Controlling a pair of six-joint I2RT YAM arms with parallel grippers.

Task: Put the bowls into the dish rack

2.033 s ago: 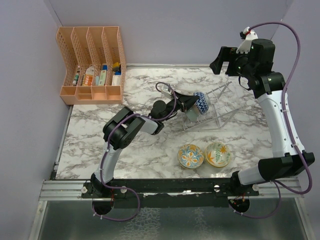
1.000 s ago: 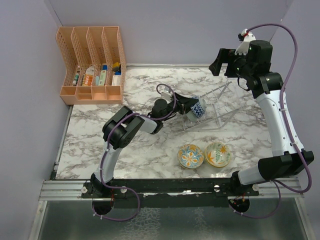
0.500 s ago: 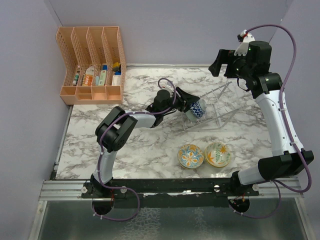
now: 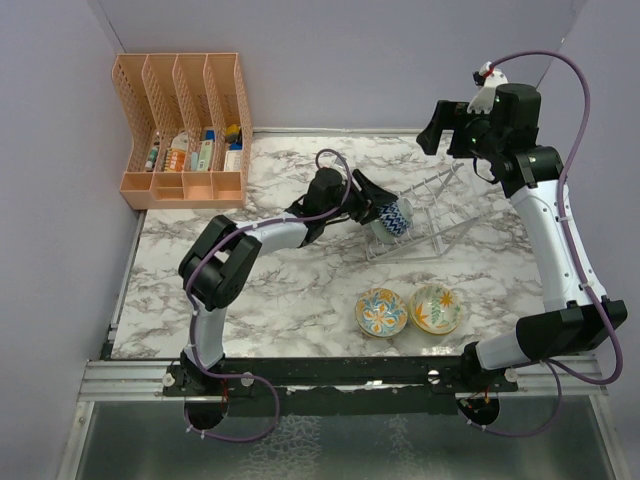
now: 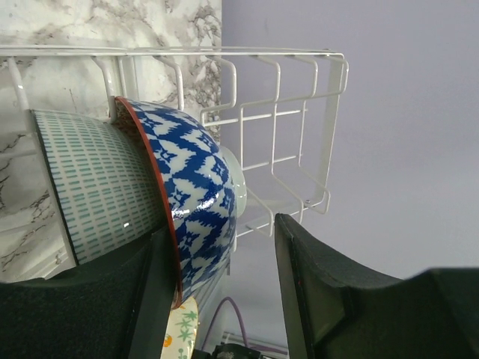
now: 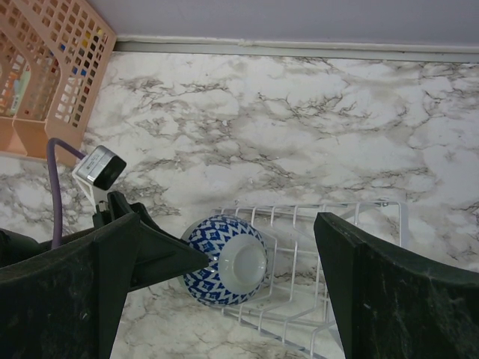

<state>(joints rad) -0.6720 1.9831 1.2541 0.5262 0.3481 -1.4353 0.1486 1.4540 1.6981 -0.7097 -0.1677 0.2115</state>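
Observation:
A blue-and-white patterned bowl (image 4: 398,216) with a red rim stands on edge in the wire dish rack (image 4: 442,213), leaning against a pale teal bowl (image 4: 380,230). In the left wrist view the patterned bowl (image 5: 196,196) and the teal bowl (image 5: 96,187) sit side by side in the rack (image 5: 299,120). My left gripper (image 4: 372,208) is open around the patterned bowl's rim, with a gap on one side. A blue-orange floral bowl (image 4: 381,312) and a yellow bowl (image 4: 437,308) lie on the table near the front. My right gripper (image 4: 440,125) hovers high above the rack, open and holding nothing.
An orange slotted file organizer (image 4: 185,125) with small items stands at the back left. The marble table (image 4: 290,300) ends in a metal rail at the near edge. Purple walls close in the back and both sides.
My left gripper has lowered the patterned bowl onto the rack beside the teal one, opened its jaws and drawn back slightly. The right arm has hardly moved.

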